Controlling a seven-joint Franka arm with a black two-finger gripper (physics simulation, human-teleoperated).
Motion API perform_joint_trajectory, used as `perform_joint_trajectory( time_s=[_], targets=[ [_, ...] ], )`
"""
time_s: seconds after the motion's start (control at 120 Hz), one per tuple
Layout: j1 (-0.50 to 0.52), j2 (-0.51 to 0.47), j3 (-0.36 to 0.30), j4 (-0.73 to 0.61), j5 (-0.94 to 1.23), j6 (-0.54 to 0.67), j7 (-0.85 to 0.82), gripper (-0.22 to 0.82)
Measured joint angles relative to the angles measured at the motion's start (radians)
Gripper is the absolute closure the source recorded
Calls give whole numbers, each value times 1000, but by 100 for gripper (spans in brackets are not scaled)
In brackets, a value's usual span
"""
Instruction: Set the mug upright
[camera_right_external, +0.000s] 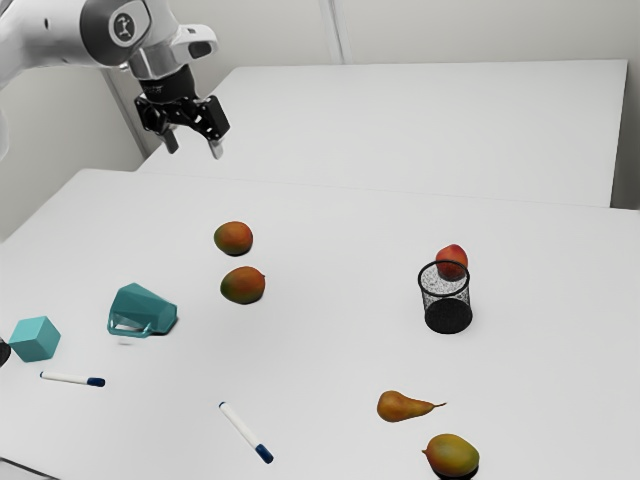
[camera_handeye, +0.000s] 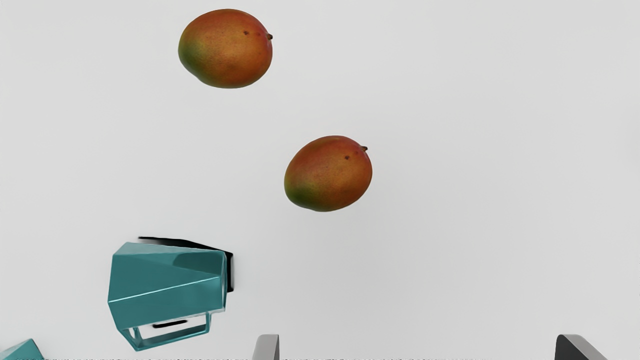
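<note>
On the desk (camera_right_external: 320, 370), the teal mug (camera_right_external: 142, 310) is lying on its side, its handle (camera_handeye: 172, 340) jutting sideways; its flat facets are probably stopping it from rolling, and it is needing to be righted. Beside the mug, toward the exterior view's left, a teal cube (camera_right_external: 35, 339) is sitting; a capped marker (camera_right_external: 72, 379) is lying nearer the camera than the mug. Two mangoes are resting to the mug's other side, while a mesh cup (camera_right_external: 447, 300) is standing well apart from it. Well above and beyond the mug, the hand (camera_right_external: 194, 151) is hovering empty, its fingers spreading wide, presumably to leave room for a grasp. The arm is bearing a round emblem (camera_right_external: 123, 27), showing no readable writing.
</note>
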Motion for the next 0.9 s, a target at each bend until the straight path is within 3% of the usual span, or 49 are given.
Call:
perform_joint_trajectory(
  time_s=[0.475, 0.708, 0.9],
  targets=[
    [5, -37, -3, -72, -29, -3, -51, 0],
    [56, -53, 2, -153, -68, -16, -59, 0],
    [130, -77, -1, -263, -135, 51, 0, 0]
  ],
)
